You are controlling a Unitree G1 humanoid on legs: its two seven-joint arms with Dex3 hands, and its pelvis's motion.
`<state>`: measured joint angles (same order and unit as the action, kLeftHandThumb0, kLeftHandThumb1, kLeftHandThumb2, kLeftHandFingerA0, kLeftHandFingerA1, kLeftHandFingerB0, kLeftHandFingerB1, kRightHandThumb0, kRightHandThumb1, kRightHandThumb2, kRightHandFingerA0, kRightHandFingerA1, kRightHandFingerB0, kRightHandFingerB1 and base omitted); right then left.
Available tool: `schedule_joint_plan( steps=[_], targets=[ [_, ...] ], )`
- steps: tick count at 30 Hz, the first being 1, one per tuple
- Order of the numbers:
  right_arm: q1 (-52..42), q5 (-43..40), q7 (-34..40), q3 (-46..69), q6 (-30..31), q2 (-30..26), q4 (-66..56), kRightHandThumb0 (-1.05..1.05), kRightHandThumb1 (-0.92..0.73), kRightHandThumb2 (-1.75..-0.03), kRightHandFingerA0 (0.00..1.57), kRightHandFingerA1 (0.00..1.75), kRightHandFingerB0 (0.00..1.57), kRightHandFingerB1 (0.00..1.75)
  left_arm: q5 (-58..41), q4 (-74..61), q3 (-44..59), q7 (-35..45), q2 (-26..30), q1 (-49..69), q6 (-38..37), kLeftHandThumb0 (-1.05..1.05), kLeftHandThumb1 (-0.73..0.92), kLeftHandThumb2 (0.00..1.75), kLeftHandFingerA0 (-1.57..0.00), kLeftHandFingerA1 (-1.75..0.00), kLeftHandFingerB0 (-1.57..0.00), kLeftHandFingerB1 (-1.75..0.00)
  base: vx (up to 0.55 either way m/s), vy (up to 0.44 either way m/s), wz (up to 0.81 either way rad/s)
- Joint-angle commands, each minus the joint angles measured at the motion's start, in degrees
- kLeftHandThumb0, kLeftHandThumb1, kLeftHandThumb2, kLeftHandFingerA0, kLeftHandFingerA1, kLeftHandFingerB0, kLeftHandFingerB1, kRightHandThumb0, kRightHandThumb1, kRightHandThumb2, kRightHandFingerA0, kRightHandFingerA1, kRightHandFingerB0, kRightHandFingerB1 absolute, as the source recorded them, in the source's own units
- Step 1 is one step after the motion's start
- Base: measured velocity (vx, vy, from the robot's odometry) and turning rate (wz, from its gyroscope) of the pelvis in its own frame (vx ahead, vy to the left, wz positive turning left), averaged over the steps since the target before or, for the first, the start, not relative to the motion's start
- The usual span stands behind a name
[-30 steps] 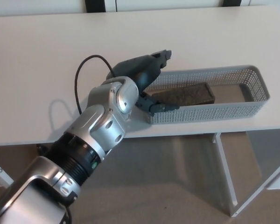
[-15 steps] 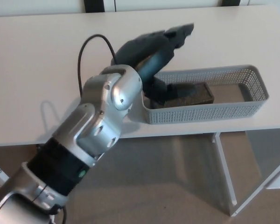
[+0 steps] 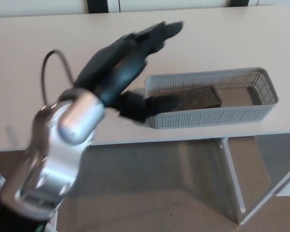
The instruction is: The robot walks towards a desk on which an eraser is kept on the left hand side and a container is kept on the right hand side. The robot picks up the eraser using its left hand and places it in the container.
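The dark eraser [image 3: 195, 98] lies flat on the floor of the grey perforated container [image 3: 261, 77], toward its left end. My left hand [image 3: 128, 65] is raised above the desk, left of the container, blurred by motion. Its fingers are spread and it holds nothing. The thumb [image 3: 145, 105] hangs in front of the container's left end and hides part of the wall there. My right hand does not show.
The container sits near the front right edge of the white desk [image 3: 48, 53]. A black cable [image 3: 50, 60] loops off my left forearm. Below the desk are its white legs [image 3: 232, 179] and a beige floor.
My left hand has lifted out of the container and swung back to the left, empty. The eraser stays lying in the container.
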<state>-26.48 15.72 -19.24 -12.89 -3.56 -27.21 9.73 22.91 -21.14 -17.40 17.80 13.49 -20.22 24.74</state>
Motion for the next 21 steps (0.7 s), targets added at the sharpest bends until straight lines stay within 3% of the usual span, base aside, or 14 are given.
schedule_joint_plan(
  steps=[1,5,9,10,12,13,14,15,16,17,18,19,20,21],
  targets=[
    [-1.08,-1.17,-1.73,0.48,-0.57,-1.50,4.47,-0.39,-0.54,-0.56,0.73,0.48,0.56,0.42,-62.86,-36.38,35.56,34.37,9.10,46.07,-21.84,-0.85,0.49,0.85,-0.20,-0.39,-0.29,-0.41,0.00,0.000,0.00],
    [-2.79,-0.28,-1.21,-0.17,-0.13,-1.60,3.56,-0.43,-0.54,-0.57,0.75,0.47,0.55,0.40,-77.07,-35.01,42.84,44.98,7.29,56.63,-23.43,-0.96,0.63,0.67,-0.36,-0.34,-0.47,-0.36,0.00,0.000,0.00],
    [-2.02,-0.77,-0.56,0.01,-1.97,-1.07,6.66,-0.45,-0.53,-0.57,0.77,0.48,0.56,0.41,-85.24,-28.33,50.09,55.35,4.24,59.46,-19.02,-0.98,0.65,0.67,-0.41,-0.37,-0.48,-0.36,0.00,0.000,0.00],
    [-1.93,-0.85,-0.43,0.08,-2.14,-0.99,6.99,-0.45,-0.52,-0.56,0.77,0.48,0.57,0.41,-86.73,-25.35,52.29,59.05,3.59,59.07,-17.44,-0.90,0.61,1.06,-0.37,-0.47,-0.42,-0.46,0.00,0.000,0.00],
    [-1.84,-1.01,-0.55,0.13,-2.30,-0.97,6.95,-0.44,-0.53,-0.56,0.76,0.48,0.57,0.41,-88.56,-21.45,53.91,64.09,3.26,58.78,-14.02,-0.89,0.65,1.10,-0.37,-0.49,-0.47,-0.50,0.00,0.000,0.00],
    [-1.78,-0.97,-0.68,0.16,-2.05,-1.08,6.52,-0.43,-0.53,-0.56,0.76,0.48,0.56,0.40,-89.81,-19.64,54.15,65.82,2.96,58.82,-11.63,-0.92,0.81,0.65,-0.43,-0.41,-0.48,-0.35,0.00,0.000,0.00],
    [-1.67,-0.89,-0.73,0.17,-1.95,-1.21,6.31,-0.43,-0.53,-0.56,0.76,0.48,0.56,0.40,-90.66,-18.45,54.35,66.62,2.61,59.23,-9.85,-0.92,0.81,0.65,-0.43,-0.41,-0.48,-0.35,0.00,0.000,0.00],
    [-1.20,-0.97,-0.78,0.17,-2.34,-1.17,6.94,-0.43,-0.53,-0.56,0.76,0.48,0.57,0.41,-88.54,-16.25,56.27,68.51,3.84,60.08,-8.76,-0.94,0.64,1.11,-0.40,-0.48,-0.48,-0.48,0.00,0.000,0.00],
    [-0.73,-0.88,-0.72,0.14,-2.28,-1.10,7.39,-0.42,-0.53,-0.56,0.76,0.48,0.57,0.40,-87.87,-14.63,56.93,70.29,4.07,59.37,-9.06,-0.95,0.64,1.12,-0.46,-0.51,-0.46,-0.46,0.00,0.000,0.00],
    [-0.69,-0.59,-0.72,0.07,-1.66,-1.20,6.76,-0.43,-0.54,-0.56,0.76,0.47,0.56,0.40,-84.44,-12.74,57.66,71.94,4.81,59.89,-10.86,-0.95,0.62,1.13,-0.59,-0.53,-0.46,-0.44,0.00,0.000,0.00],
    [0.01,-0.37,-0.65,-0.10,-1.41,-1.00,6.90,-0.43,-0.54,-0.56,0.76,0.47,0.57,0.40,-81.37,-11.21,57.79,72.88,6.43,60.64,-10.57,-1.02,0.73,0.72,-0.63,-0.45,-0.59,-0.38,0.00,0.000,0.00],
    [0.22,-0.20,-0.81,-0.40,-0.50,-0.71,6.46,-0.43,-0.54,-0.56,0.76,0.47,0.56,0.40,-76.23,-8.82,56.19,73.78,7.72,62.00,-11.81,-0.98,0.67,1.11,-0.55,-0.54,-0.47,-0.45,0.00,0.000,0.00],
    [0.20,-0.03,-0.64,-0.71,-0.71,-0.41,6.18,-0.42,-0.53,-0.56,0.75,0.47,0.56,0.40,-69.80,-5.88,53.63,72.59,7.50,63.20,-17.86,-0.90,0.77,0.65,-0.65,-0.43,-0.56,-0.38,0.00,0.000,0.00],
    [0.05,-0.26,-0.13,-0.66,-1.50,0.06,6.22,-0.41,-0.53,-0.55,0.75,0.48,0.57,0.41,-63.62,0.17,49.05,72.24,7.87,62.44,-23.95,-0.87,0.69,0.70,-0.61,-0.43,-0.51,-0.39,0.00,0.000,0.00]
  ],
)
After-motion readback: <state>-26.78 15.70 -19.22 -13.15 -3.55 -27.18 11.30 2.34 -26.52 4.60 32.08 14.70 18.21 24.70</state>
